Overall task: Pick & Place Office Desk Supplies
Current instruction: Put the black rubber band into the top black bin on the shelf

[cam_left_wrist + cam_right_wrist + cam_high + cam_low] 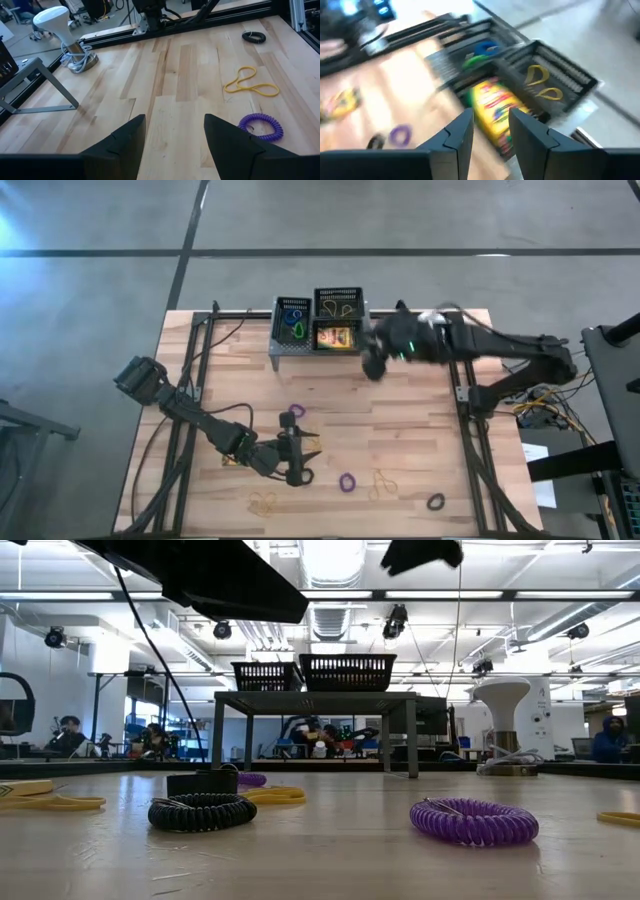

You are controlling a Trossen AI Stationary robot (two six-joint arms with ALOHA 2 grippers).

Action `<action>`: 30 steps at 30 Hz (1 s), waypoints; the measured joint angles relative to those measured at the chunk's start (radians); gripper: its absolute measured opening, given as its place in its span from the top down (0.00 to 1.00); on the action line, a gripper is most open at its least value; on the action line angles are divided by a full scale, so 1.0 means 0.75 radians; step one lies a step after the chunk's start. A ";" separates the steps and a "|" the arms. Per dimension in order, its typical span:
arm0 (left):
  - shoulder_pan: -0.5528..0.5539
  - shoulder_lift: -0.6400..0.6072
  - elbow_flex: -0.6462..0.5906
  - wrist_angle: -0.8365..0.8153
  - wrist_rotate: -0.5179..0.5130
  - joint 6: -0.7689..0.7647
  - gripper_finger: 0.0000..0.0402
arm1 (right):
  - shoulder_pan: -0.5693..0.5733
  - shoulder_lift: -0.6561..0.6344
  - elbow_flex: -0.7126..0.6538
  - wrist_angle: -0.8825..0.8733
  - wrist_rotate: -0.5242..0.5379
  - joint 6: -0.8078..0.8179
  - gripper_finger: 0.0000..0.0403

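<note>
A yellow-and-green crayon box point(335, 337) point(495, 112) lies on the grey rack point(282, 352), in front of the basket of tan rubber bands point(338, 305). Blue and green loop bands point(294, 326) lie in the basket beside it. My right gripper point(375, 366) point(491, 125) is moving fast, open, just right of the rack, nothing between its fingers. My left gripper point(306, 458) point(175, 130) stands open low over the table's near middle. Purple bands point(347, 481) point(297, 412), a black band point(435, 502) and tan rubber bands point(380, 480) point(265, 502) lie flat on the table.
A white-domed round object point(57, 20) point(500, 700) stands on the table's right side with a coiled cable at its foot. Black frame rails point(470, 430) run along the table's left and right sides. Bare wood point(400, 420) lies between the rack and the loose bands.
</note>
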 joint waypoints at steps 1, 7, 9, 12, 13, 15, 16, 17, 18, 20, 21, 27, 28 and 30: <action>0.000 0.000 0.000 0.001 0.000 0.000 0.49 | 0.068 -0.023 -0.039 0.009 0.049 -0.002 0.71; 0.001 0.000 0.000 0.009 0.000 -0.058 0.49 | 0.491 -0.109 -0.326 0.103 0.310 0.169 0.74; 0.001 0.000 0.000 0.011 0.000 -0.083 0.49 | 0.626 -0.113 -0.434 0.174 0.336 0.224 0.75; 0.001 0.000 0.000 0.011 0.000 -0.118 0.49 | 0.815 -0.091 -0.571 0.343 0.354 0.248 0.76; 0.001 0.000 0.000 0.011 0.000 -0.130 0.49 | 0.877 -0.071 -0.607 0.393 0.355 0.248 0.76; 0.001 0.000 0.000 0.011 0.000 -0.140 0.49 | 0.982 -0.010 -0.657 0.485 0.355 0.248 0.77; 0.001 0.000 0.000 0.011 0.000 -0.140 0.49 | 1.028 0.024 -0.669 0.524 0.356 0.256 0.77; 0.001 0.000 0.000 0.011 0.000 -0.140 0.49 | 1.071 0.060 -0.675 0.558 0.366 0.261 0.77; 0.001 0.000 0.000 0.011 0.000 -0.141 0.49 | 1.107 0.097 -0.678 0.600 0.383 0.271 0.77; 0.001 0.000 0.000 0.011 0.000 -0.144 0.49 | 1.159 0.179 -0.677 0.675 0.404 0.288 0.77; 0.001 0.000 0.000 0.011 0.000 -0.153 0.49 | 1.175 0.224 -0.675 0.695 0.411 0.300 0.76; -0.018 0.000 0.008 0.011 0.024 -0.211 0.49 | 1.203 0.476 -0.620 0.727 0.415 0.425 0.76; -0.027 0.000 0.014 0.010 0.027 -0.211 0.49 | 1.202 0.515 -0.613 0.725 0.414 0.433 0.76; -0.047 0.000 0.026 0.010 0.031 -0.211 0.49 | 1.200 0.590 -0.595 0.723 0.416 0.433 0.76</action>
